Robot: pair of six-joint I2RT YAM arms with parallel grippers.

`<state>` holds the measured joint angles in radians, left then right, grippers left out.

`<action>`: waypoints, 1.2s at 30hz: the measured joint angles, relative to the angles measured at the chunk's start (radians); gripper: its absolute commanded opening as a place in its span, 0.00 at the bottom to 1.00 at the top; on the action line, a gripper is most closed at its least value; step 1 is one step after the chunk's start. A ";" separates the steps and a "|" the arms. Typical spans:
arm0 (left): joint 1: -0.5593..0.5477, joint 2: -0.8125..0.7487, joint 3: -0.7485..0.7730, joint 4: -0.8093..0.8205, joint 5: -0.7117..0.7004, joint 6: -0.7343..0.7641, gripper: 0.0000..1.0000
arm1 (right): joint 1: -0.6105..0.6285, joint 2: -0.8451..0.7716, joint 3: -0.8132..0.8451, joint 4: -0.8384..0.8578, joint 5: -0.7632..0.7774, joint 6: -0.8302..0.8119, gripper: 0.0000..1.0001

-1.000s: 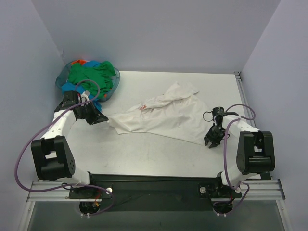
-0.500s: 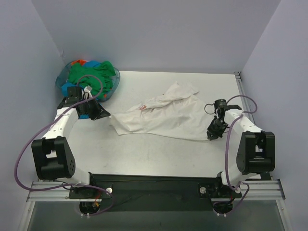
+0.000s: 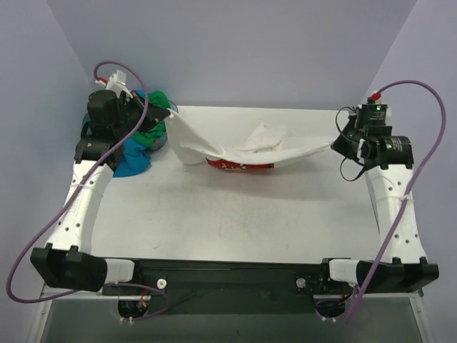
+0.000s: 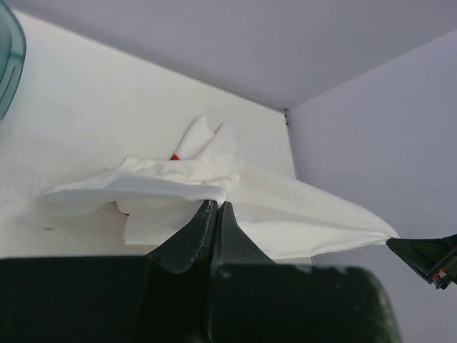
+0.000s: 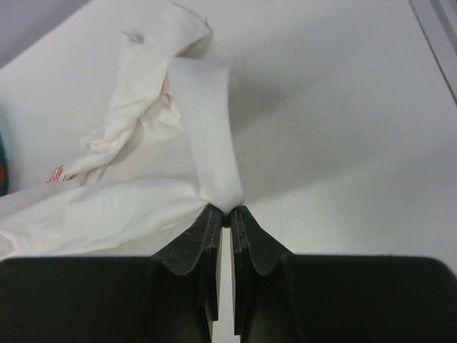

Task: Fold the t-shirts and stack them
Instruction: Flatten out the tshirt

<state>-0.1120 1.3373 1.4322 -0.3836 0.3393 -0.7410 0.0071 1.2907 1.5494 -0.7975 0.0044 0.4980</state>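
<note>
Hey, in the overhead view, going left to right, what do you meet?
In order: left claw → white t-shirt → right claw. The coloured shirt pile overlaps the left claw, so I skip it.

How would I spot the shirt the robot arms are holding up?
Look over the far half of the white table. The soft white cloth t-shirt hangs stretched there, pinched by the left gripper and the right gripper. Unlike the green and blue shirts heaped at far left, it is white with a red print.
</note>
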 measured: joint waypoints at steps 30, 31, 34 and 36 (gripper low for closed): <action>-0.059 -0.289 0.372 0.003 -0.198 0.050 0.00 | 0.000 -0.257 0.323 -0.055 0.036 -0.117 0.00; -0.059 -0.231 0.364 0.011 -0.189 0.050 0.00 | 0.000 -0.222 0.291 -0.032 0.042 -0.118 0.00; -0.059 -0.036 0.378 0.051 -0.164 0.056 0.00 | 0.000 -0.105 0.231 0.016 0.060 -0.118 0.00; -0.057 0.115 0.416 0.052 -0.148 0.060 0.00 | 0.000 -0.008 0.227 0.045 0.071 -0.118 0.00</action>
<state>-0.1688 1.4525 1.8484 -0.3317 0.1917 -0.6811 0.0071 1.2823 1.7763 -0.7521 0.0750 0.3801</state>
